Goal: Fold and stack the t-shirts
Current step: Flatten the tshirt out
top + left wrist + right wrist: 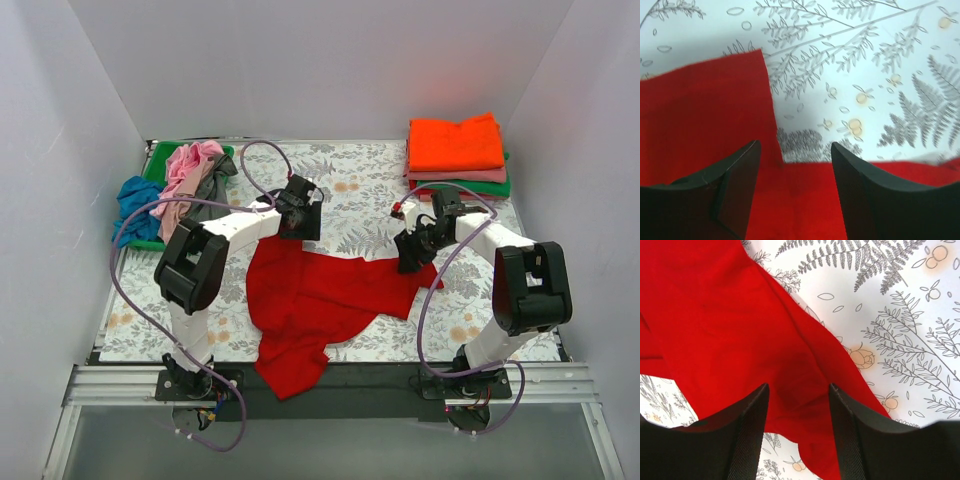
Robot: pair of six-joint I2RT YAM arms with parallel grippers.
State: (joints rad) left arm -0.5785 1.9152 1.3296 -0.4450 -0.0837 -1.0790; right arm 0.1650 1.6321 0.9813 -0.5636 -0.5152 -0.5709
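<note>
Red t-shirt (310, 290) lies crumpled at near edge of counter (350, 190); left jaws and right jaws stand parted over it.

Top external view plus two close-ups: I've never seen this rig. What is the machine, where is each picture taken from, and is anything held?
The machine is two robot arms bolted to the table's near edge: the left arm and the right arm. The wide picture comes from a fixed camera above and behind them. Each close-up comes from a camera on one wrist; the black wedges are that arm's fingers.

A crumpled red t-shirt lies on the floral tablecloth. A folded stack, with an orange t-shirt on top, sits far right. A heap of unfolded shirts sits far left.

The left end effector and right end effector are down at the red shirt's far edge, jaws apart. Nothing is clamped yet.
</note>
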